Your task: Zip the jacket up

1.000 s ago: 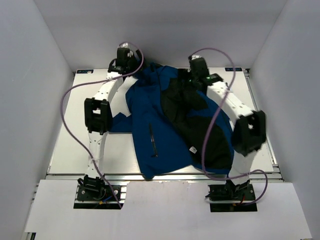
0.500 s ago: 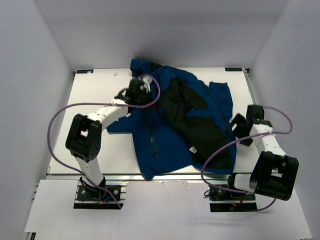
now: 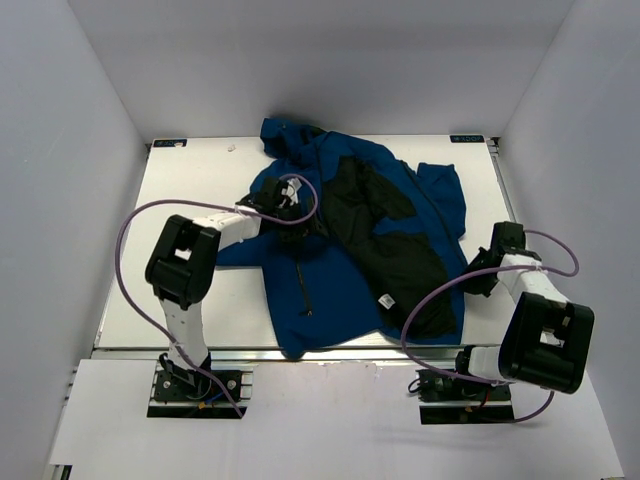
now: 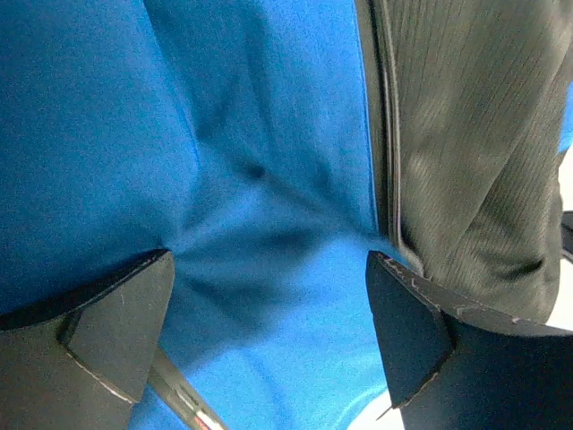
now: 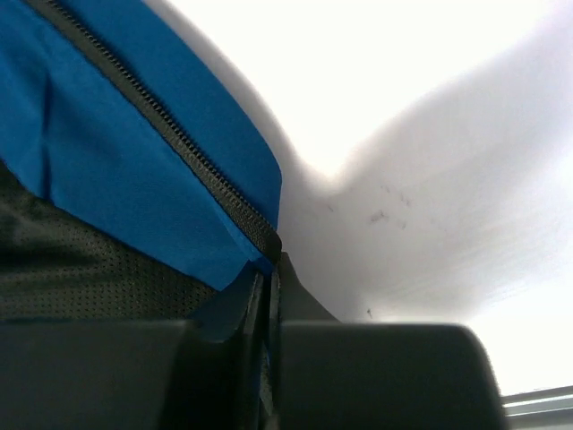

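While the dark blue hooded fabric jacket [image 3: 340, 292] is lying spread open on the white table [image 3: 190, 170] in the overhead view, black lining showing, my left gripper [image 3: 292, 208] is sitting on its chest panel and my right gripper [image 3: 478, 278] is working at its right-hand edge. The two zipper halves are lying well apart, so a careless tug risks dragging the whole garment instead of bringing them together. In the left wrist view my left gripper [image 4: 269, 264] is standing wide open, holding nothing, with blue cloth puckering between the fingers beside the black ribbed lining [image 4: 466, 134]. Closing here, I judge, is risking a grab of loose fabric rather than the zipper edge. In the right wrist view my right gripper [image 5: 267, 279] is pinching shut on the jacket's corner just below the black zipper teeth [image 5: 152, 112], and so thin a bite could slip free under pull.
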Robot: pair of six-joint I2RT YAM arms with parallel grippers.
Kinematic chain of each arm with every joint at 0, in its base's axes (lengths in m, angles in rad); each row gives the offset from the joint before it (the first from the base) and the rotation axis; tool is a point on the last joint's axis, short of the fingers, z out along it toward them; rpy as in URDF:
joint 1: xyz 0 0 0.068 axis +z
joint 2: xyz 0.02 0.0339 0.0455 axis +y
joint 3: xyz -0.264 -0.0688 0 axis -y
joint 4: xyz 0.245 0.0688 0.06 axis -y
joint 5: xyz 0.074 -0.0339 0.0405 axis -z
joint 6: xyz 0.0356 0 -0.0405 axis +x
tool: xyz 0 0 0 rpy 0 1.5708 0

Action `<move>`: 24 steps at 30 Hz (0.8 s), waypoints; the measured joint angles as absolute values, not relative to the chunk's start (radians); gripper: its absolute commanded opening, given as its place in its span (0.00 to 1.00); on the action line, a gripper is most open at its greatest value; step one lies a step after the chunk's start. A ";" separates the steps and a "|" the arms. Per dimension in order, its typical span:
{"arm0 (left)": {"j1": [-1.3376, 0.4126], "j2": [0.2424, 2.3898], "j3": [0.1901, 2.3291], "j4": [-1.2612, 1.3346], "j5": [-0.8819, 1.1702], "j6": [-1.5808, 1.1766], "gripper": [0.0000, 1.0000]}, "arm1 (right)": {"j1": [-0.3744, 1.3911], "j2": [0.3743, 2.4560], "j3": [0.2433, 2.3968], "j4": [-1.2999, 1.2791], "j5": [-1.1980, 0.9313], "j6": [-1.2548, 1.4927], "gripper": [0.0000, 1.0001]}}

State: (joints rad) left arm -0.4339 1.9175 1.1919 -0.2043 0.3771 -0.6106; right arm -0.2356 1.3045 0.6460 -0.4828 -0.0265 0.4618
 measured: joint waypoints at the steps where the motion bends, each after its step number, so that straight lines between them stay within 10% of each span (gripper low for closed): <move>1: -0.418 1.942 1.223 -0.208 0.387 -0.611 0.98 | -0.236 1.317 0.668 -0.489 -0.025 0.462 0.00; 10: -0.257 2.051 1.411 -0.205 0.401 -0.570 0.98 | -0.128 1.288 1.010 -0.553 0.075 0.434 0.00; 21: -0.267 1.523 1.120 -0.339 0.307 -0.588 0.98 | 0.728 1.364 1.208 -0.852 0.484 0.617 0.00; 24: -0.268 1.353 1.062 -0.396 0.257 -0.605 0.98 | 1.005 1.547 1.250 -0.896 0.544 0.687 0.20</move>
State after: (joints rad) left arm -0.2676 1.3529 1.0618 -0.3962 0.2565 -0.6048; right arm 1.0050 1.5475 1.2499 -0.8963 0.5438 0.6872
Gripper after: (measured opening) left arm 0.978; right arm 0.108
